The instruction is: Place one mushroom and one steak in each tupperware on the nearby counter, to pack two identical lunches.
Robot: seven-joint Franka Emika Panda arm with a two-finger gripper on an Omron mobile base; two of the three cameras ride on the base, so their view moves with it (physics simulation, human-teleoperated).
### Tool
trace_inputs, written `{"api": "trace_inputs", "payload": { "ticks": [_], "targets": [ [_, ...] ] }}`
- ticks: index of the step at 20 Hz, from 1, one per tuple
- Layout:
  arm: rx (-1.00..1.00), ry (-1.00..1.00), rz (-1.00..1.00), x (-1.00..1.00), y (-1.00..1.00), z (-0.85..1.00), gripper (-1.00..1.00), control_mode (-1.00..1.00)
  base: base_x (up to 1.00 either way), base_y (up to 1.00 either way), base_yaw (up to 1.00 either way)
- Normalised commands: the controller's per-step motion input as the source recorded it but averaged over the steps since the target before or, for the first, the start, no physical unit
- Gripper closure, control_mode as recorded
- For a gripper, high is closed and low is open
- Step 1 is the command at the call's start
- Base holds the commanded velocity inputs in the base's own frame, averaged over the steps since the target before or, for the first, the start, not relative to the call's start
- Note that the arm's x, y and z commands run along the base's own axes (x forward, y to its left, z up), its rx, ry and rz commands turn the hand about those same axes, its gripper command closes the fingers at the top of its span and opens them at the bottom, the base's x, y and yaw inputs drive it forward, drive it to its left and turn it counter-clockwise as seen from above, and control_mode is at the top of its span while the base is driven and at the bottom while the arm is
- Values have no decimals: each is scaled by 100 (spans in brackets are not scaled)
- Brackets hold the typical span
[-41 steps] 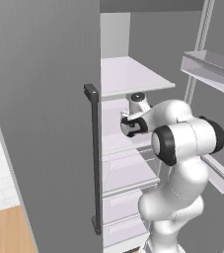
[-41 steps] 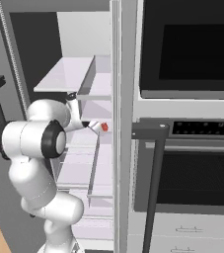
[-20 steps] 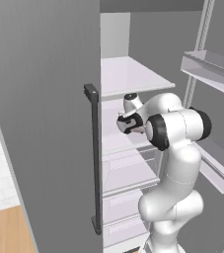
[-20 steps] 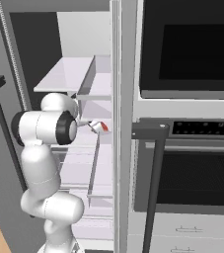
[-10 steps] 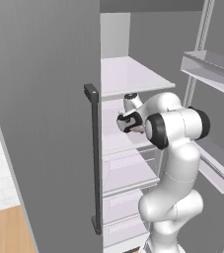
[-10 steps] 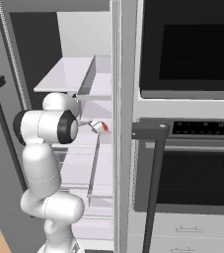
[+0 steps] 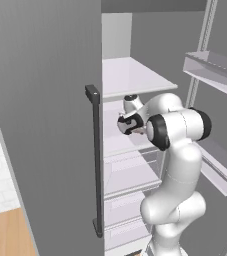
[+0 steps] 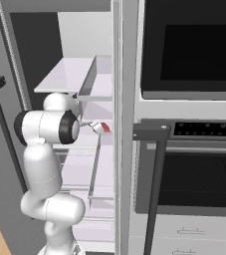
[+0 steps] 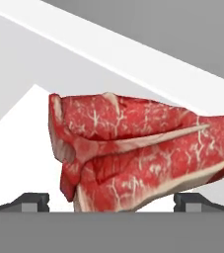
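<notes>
A raw steak (image 9: 143, 148) fills the hand view: red, marbled flesh edged and streaked with pale white fat, its slab running lengthwise across the picture, the left end blunt and rounded. From the right base view, the steak (image 8: 104, 128) shows as a small red-and-white piece inside the open refrigerator, level with a middle shelf. Whether it rests on that shelf or hangs clear of it cannot be told.

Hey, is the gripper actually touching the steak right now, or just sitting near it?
Cannot tell. In the hand view the steak lies between the two fingertips, but the bottom band hides where they would meet it. In the right base view it sits at the gripper.
</notes>
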Motion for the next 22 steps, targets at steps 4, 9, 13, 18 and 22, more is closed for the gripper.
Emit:
{"api": "trace_inputs", "payload": {
  "ticks": [4,9,13,18,22],
  "targets": [
    [0,0,0,9,-3,-17,-100,-100,0,0,0],
    [0,0,0,13,-18,-38,-100,-100,0,0,0],
    [0,0,0,13,-23,-43,100,-100,0,0,0],
    [0,-1,0,0,-20,-22,100,-100,0,0,0],
    [0,-1,0,-61,10,-12,100,-100,0,0,0]
  ]
}}
